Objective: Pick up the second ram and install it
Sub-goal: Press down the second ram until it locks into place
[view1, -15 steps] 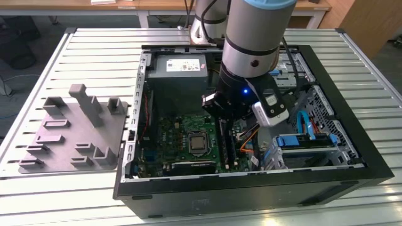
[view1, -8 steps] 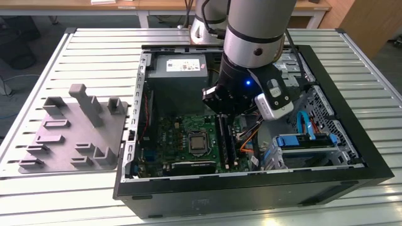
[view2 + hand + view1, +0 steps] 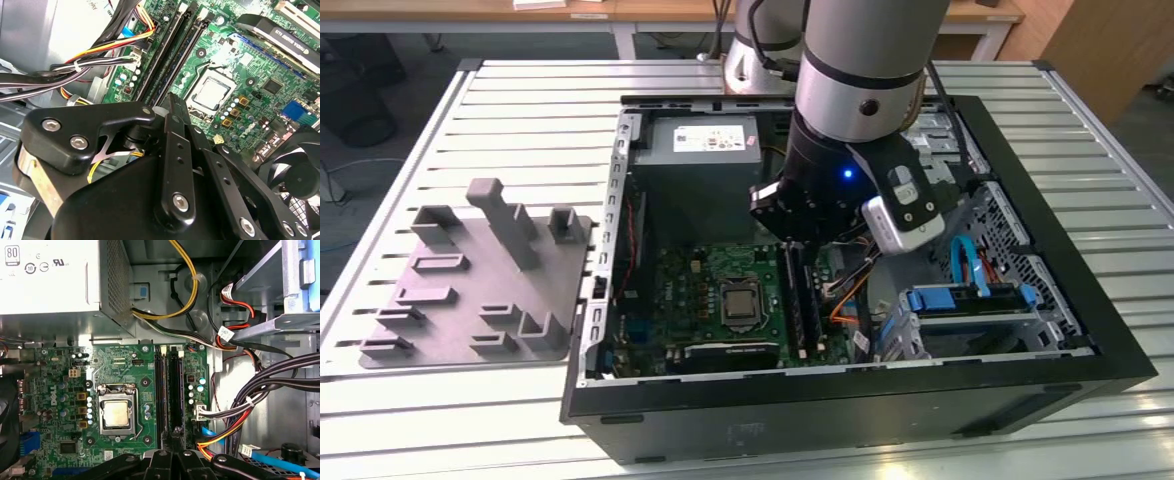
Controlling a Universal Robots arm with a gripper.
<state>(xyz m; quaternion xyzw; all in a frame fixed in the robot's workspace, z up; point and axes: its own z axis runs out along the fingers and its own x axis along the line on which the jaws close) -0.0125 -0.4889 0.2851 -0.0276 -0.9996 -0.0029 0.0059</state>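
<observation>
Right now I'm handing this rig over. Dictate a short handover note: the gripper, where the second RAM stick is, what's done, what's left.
The gripper is low inside the open black computer case, with its tip just above the long black memory slots beside the square silver processor.
It is shut.
The second ram is in a slot.
Done: seating is unconfirmed.
Left: check the slots.
</observation>
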